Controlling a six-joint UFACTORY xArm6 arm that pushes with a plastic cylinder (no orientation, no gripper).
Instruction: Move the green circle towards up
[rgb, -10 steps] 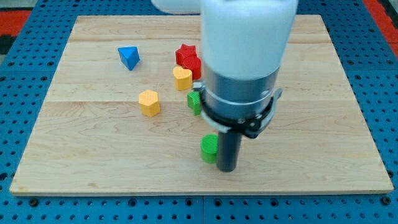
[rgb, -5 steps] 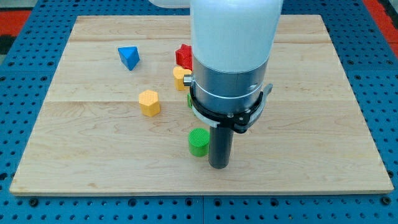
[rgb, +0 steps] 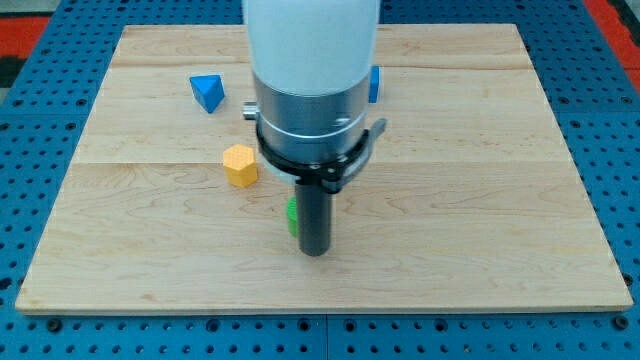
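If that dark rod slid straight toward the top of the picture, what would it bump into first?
Probably the green block, only a sliver of which shows at the left edge of my tip. Depth is unclear, and the arm hides what lies beyond it.

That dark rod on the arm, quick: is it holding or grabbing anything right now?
My tip: no jaws, holds nothing; it stands on the board against the right side of the green block, which it mostly hides.

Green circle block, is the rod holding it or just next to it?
Nothing is held. My tip sits against the right side of the green circle block, which the rod mostly hides; actual contact cannot be told.
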